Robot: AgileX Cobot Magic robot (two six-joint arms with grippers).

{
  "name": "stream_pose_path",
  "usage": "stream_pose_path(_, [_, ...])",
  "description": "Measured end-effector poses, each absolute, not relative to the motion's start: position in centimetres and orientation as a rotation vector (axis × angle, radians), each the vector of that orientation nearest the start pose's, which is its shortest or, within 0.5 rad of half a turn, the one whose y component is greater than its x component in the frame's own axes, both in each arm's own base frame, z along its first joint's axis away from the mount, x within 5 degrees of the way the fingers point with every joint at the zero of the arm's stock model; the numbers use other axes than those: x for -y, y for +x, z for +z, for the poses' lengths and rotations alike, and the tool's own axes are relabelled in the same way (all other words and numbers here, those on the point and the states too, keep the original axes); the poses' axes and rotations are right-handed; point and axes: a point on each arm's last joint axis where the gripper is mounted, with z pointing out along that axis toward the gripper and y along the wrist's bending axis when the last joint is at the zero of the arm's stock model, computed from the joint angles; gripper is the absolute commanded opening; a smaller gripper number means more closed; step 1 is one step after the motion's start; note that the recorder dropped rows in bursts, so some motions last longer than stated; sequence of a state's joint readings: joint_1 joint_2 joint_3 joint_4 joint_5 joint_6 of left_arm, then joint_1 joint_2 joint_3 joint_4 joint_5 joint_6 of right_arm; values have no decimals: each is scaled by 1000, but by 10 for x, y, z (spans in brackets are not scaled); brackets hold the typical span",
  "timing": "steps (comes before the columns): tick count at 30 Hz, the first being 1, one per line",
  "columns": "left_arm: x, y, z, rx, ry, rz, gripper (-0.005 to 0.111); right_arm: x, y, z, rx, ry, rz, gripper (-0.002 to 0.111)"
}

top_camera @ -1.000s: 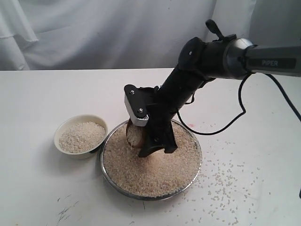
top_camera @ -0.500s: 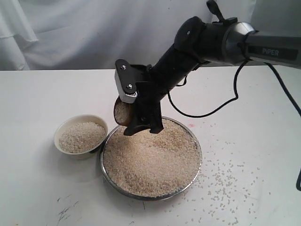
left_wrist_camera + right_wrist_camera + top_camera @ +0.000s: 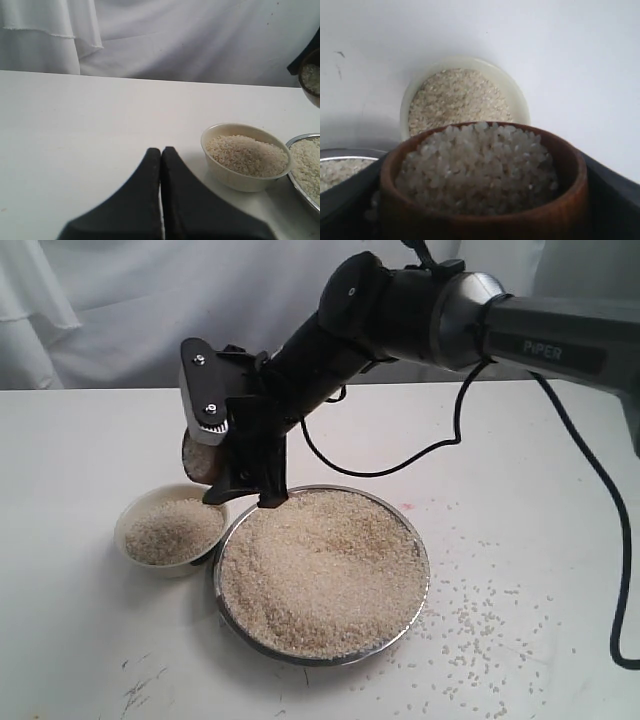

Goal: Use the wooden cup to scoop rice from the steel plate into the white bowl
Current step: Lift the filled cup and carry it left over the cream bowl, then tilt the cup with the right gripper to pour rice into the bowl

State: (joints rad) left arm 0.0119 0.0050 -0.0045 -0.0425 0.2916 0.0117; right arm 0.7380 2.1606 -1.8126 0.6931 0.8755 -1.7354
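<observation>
Rice (image 3: 480,165) is filling the wooden cup (image 3: 485,222) to its brim. Your right gripper (image 3: 243,498) is pinching that cup between its two black fingers, one on each side of the wood. You are holding the cup clearly tilted in the air, clear of the table (image 3: 80,440) and close to the white bowl (image 3: 128,540). In the exterior view it is hanging over the bowl's far rim, on the side toward the steel plate (image 3: 422,585), though I cannot tell whether it is sitting squarely over the bowl.

The bowl is standing on the table, touching or just beside the plate's rim, and is holding its own mound of grains. The plate is lying heaped with rice across nearly its whole width. On the table to the right of the plate, loose grains (image 3: 480,625) are lying scattered.

Your left gripper (image 3: 160,150) is facing across the table, well apart from the cup, with its fingers pressed together. The bowl is sitting near it, off toward the plate. A black cable (image 3: 400,462) is hanging from your right arm behind the plate.
</observation>
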Motion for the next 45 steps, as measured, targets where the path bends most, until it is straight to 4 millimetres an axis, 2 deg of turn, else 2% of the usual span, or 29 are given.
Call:
stream_pose_path(5, [0, 55, 188, -1775, -28, -23, 0, -371, 323, 229, -1146, -2113, 413, 0])
stream_pose_path(14, [0, 55, 188, -1775, -28, -23, 0, -397, 339, 205, -1129, -2049, 311, 0])
stream_pose_path(21, [0, 55, 188, -1775, -28, -23, 0, -413, 341, 191, -1063, -2084, 205, 0])
stream_pose_path(27, [0, 55, 188, -1775, -28, -23, 0, -414, 339, 176, -969, -2212, 59, 0])
stream_pose_path(45, [0, 55, 188, -1775, -28, -23, 0, -427, 320, 171, -707, -2404, -236, 0])
